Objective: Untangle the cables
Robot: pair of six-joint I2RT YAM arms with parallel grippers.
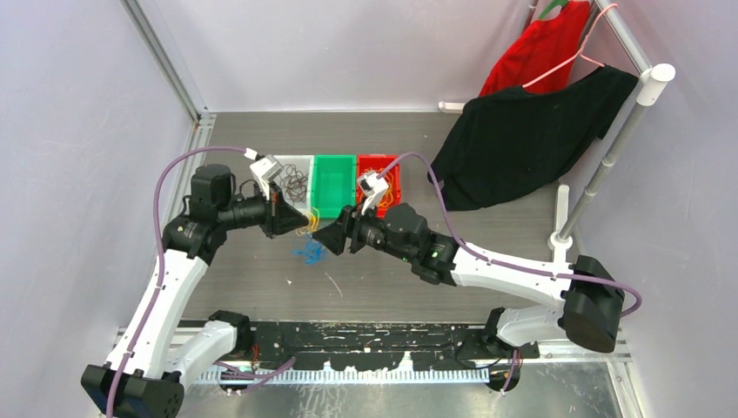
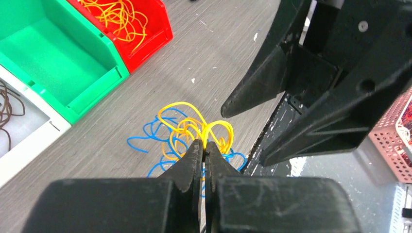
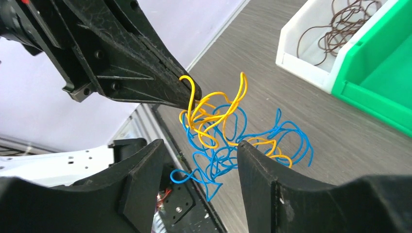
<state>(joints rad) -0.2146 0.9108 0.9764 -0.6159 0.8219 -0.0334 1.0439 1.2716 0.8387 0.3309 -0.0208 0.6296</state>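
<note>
The grey wood-grain tabletop carried everything, and I took the empty green plastic bin as my mark: a white plastic bin of dark brown wire stood against its left side, a red plastic bin of orange wire against its right. Just nearer me than the green bin hung the loose knot of thin yellow-orange and blue wire strands. My left gripper was pinched tight on a yellow loop at the knot's top, so the knot trailed down from those fingertips toward the table, blue mostly lowest. My right gripper faced it with jaws apart, holding nothing. The knot lay just beyond its fingertips, and I judged that arm better placed for the blue.
</note>
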